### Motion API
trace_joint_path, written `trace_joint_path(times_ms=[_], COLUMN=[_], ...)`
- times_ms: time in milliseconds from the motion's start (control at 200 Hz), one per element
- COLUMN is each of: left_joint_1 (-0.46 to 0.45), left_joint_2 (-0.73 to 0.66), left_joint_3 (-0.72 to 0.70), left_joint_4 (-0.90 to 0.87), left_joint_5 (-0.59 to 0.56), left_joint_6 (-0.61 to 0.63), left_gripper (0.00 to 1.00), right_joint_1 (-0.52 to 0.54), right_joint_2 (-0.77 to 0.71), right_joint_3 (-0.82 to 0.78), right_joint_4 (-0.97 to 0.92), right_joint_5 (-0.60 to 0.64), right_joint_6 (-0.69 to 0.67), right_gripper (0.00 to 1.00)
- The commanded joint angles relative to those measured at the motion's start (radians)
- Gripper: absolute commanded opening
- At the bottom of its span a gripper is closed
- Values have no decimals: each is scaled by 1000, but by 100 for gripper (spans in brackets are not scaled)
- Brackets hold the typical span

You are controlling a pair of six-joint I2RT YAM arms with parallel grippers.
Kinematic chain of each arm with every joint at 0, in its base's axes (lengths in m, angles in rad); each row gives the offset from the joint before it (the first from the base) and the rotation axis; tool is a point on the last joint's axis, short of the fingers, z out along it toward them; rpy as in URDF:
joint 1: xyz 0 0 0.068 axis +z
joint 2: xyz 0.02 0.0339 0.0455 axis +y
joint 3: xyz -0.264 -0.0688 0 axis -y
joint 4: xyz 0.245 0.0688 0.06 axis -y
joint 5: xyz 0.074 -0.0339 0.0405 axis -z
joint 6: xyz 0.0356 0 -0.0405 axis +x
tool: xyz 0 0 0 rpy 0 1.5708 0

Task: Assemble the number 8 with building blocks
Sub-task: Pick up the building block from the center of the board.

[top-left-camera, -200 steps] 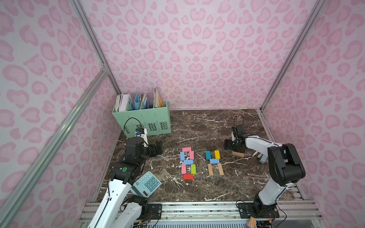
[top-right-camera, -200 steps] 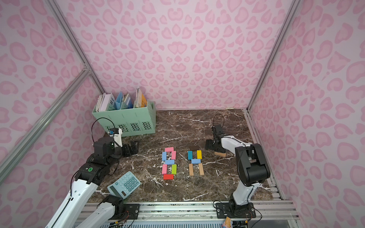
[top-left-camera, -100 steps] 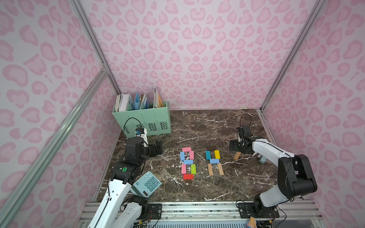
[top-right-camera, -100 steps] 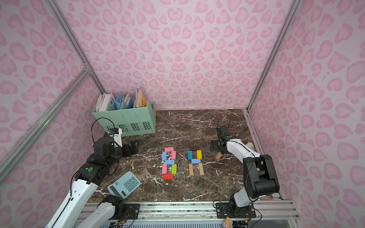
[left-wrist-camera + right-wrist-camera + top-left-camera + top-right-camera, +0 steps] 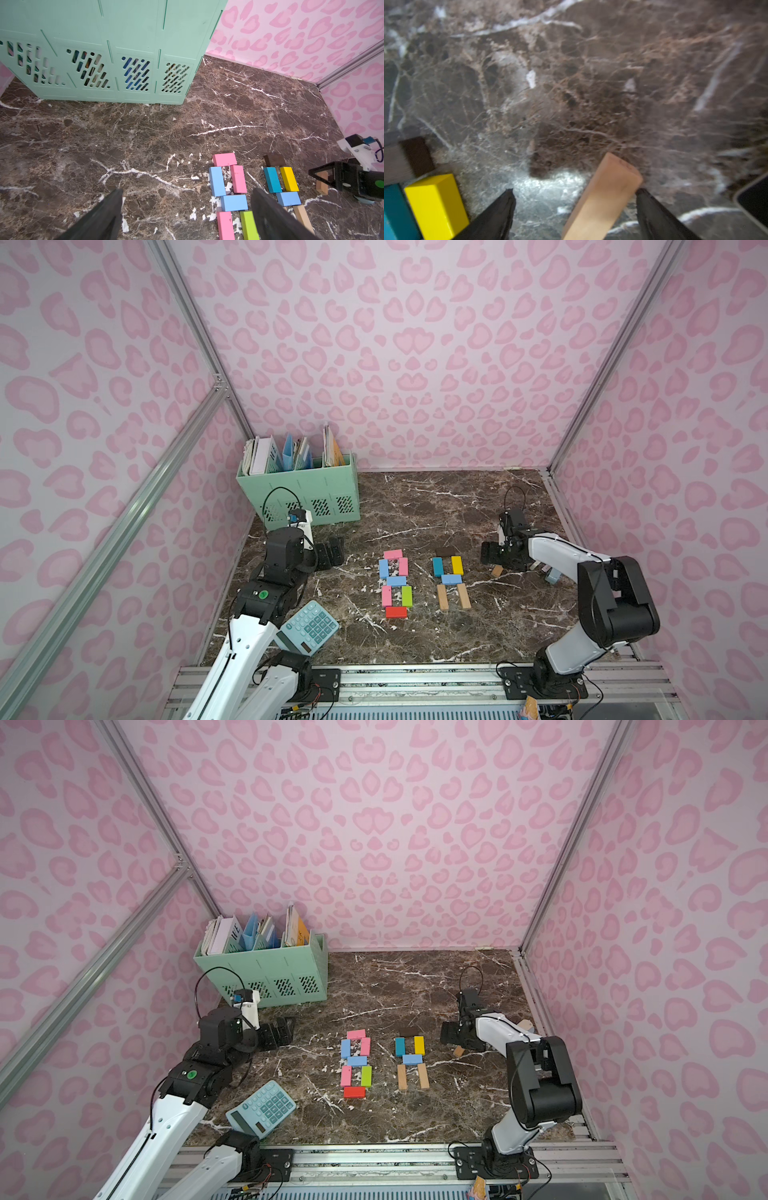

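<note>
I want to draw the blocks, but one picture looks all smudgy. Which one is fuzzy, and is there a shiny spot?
Right wrist view: fuzzy all over, with the brown marble tabletop smeared, the bare wooden rectangular block soft-edged, and a white glare patch on the marble beside it. Left wrist view: sharp, and the topmost pink rectangular block has crisp edges. Both top views: clear and evenly lit.

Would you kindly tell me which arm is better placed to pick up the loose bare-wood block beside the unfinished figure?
The right: the loose wooden block lies between the open fingers of the right pincer, whereas the left pincer is open far off, near the green organiser.
</note>
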Motion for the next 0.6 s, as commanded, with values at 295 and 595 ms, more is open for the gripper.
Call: trace_joint_path(times_ms=[295, 595], left_joint_1=[1, 0], left_joint_2=[10, 13], left_joint_3=[12, 11], left_joint_4=[18, 19], left_joint_5=[31, 34], left_joint_6=[21, 23], left_gripper=[98, 98], right_joint_1=[69, 102], right_joint_2=[-122, -129], right_joint_3=[-106, -106], right_joint_4=[7, 59], right_joint_5=[-58, -140], right_joint_6=[126, 150], right_gripper=[90, 90])
